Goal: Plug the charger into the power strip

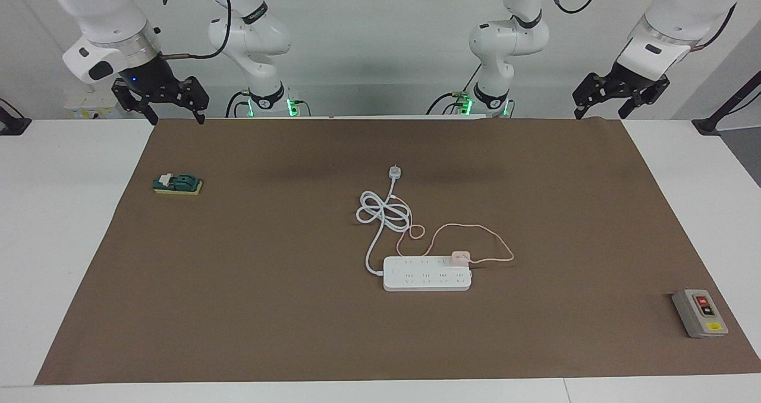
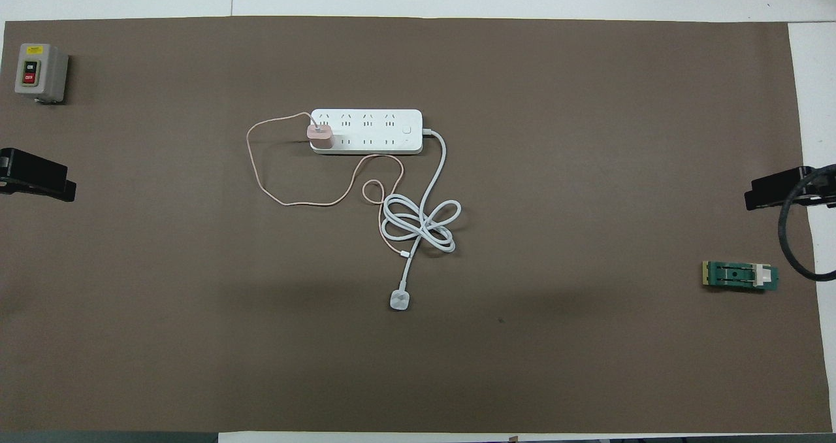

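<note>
The white power strip (image 1: 425, 275) (image 2: 375, 129) lies flat near the middle of the brown mat. The pink charger (image 1: 461, 257) (image 2: 321, 136) stands on its end socket toward the left arm's end, in the row nearer the robots; its prongs are hidden. Its thin pink cable (image 1: 475, 229) (image 2: 261, 168) loops loosely on the mat. My left gripper (image 1: 600, 113) hangs open and empty above the middle of the mat's edge at the left arm's end. Over the middle of the mat's edge at the right arm's end, my right gripper (image 1: 177, 117) waits, open and empty.
The strip's thick white cord (image 1: 383, 213) (image 2: 421, 221) lies coiled nearer the robots, ending in a small white plug (image 1: 395, 172). A grey switch box (image 1: 700, 312) (image 2: 40, 72) sits at the left arm's end, a green part (image 1: 177, 184) (image 2: 740, 276) at the right arm's.
</note>
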`<move>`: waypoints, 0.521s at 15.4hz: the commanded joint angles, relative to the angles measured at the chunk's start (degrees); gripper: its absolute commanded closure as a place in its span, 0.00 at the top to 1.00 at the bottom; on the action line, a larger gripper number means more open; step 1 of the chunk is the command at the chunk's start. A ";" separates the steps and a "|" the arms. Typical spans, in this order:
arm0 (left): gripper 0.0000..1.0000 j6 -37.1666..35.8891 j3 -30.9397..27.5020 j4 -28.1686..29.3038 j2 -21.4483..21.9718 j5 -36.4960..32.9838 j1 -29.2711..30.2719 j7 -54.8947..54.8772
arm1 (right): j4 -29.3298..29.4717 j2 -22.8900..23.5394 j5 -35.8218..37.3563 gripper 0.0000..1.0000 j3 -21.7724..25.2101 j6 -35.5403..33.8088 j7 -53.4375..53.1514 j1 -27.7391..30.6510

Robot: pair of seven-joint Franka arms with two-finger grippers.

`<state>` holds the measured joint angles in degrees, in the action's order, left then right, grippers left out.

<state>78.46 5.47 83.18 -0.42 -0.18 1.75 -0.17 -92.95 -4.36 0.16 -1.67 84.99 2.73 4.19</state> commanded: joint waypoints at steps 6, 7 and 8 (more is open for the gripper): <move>1.00 3.02 -0.37 1.46 0.07 -0.35 -1.31 0.61 | 0.57 -0.12 -0.25 1.00 -0.62 -1.23 1.67 0.82; 1.00 2.84 -0.37 1.20 0.07 -0.08 -1.31 0.61 | 0.57 -0.12 -0.25 1.00 -0.62 -1.23 1.67 0.82; 1.00 3.10 -0.37 1.20 0.07 -0.08 -1.40 0.61 | 0.57 -0.12 -0.25 1.00 -0.62 -1.23 1.67 0.82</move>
<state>80.29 5.60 83.72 -0.62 -0.17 1.14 -0.17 -92.94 -4.36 0.16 -1.67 84.99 2.73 4.19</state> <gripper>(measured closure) 0.000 0.000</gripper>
